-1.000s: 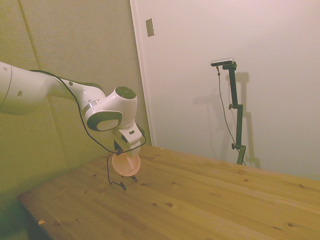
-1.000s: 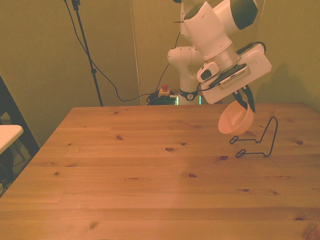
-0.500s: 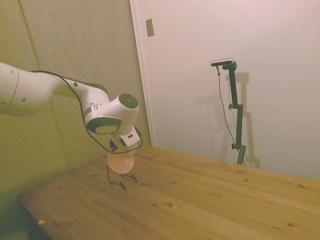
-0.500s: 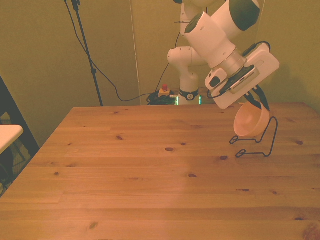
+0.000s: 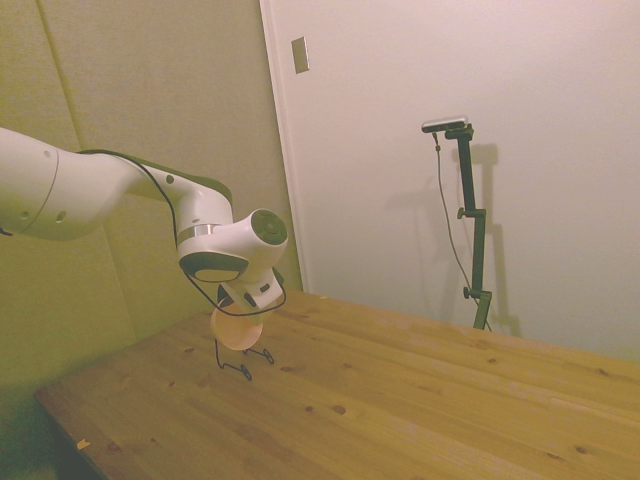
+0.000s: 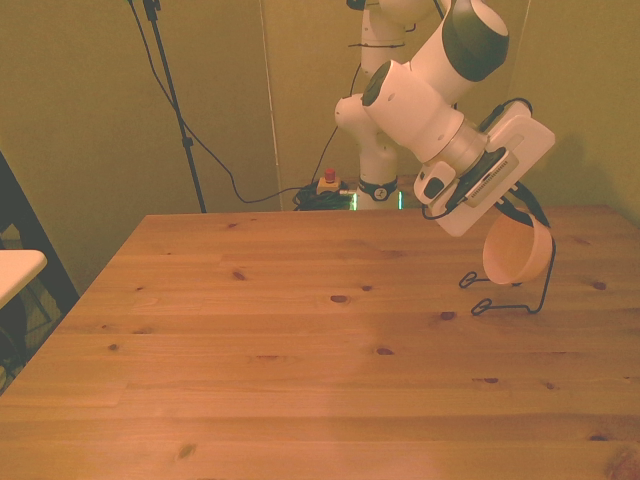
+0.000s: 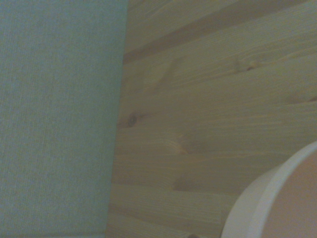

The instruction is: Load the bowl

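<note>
The pale peach bowl hangs tipped on its side, with its opening toward the front view's left. My gripper is shut on its upper rim. The bowl sits inside the tall loop of a thin black wire rack near the table's edge on the front view's right. I cannot tell whether it rests on the wire. In the side view the bowl shows just under the gripper and above the wire rack. In the wrist view the bowl's rim fills one corner over the wood.
The wooden table spreads wide toward the front view's left and front. A padded wall runs close along the table's edge beside the rack. A white surface's corner pokes in at the front view's far left.
The arm has carried the bowl toward the front view's right, from beside the wire rack into its tall loop. The bowl has tipped further onto its side.
</note>
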{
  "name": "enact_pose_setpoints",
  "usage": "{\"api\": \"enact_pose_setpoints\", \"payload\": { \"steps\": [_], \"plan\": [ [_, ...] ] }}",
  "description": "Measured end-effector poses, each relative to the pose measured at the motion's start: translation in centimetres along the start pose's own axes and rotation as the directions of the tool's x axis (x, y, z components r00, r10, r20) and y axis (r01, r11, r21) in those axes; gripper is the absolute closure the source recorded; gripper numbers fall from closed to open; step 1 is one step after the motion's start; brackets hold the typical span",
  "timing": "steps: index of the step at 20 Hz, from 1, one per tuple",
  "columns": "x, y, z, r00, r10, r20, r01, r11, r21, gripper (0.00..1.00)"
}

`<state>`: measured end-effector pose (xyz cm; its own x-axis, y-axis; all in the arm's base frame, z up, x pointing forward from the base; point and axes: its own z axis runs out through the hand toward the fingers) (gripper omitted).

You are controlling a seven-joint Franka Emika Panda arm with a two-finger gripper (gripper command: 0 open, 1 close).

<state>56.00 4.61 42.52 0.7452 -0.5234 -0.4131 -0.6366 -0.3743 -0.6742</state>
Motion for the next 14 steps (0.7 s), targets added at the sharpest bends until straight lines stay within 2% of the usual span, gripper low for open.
{"api": "enact_pose_setpoints", "payload": {
  "steps": [14],
  "plan": [
    [1.2,1.3,1.7,1.0,0.017,0.019,-0.017,1.0,0.008,1.0]
  ]
}}
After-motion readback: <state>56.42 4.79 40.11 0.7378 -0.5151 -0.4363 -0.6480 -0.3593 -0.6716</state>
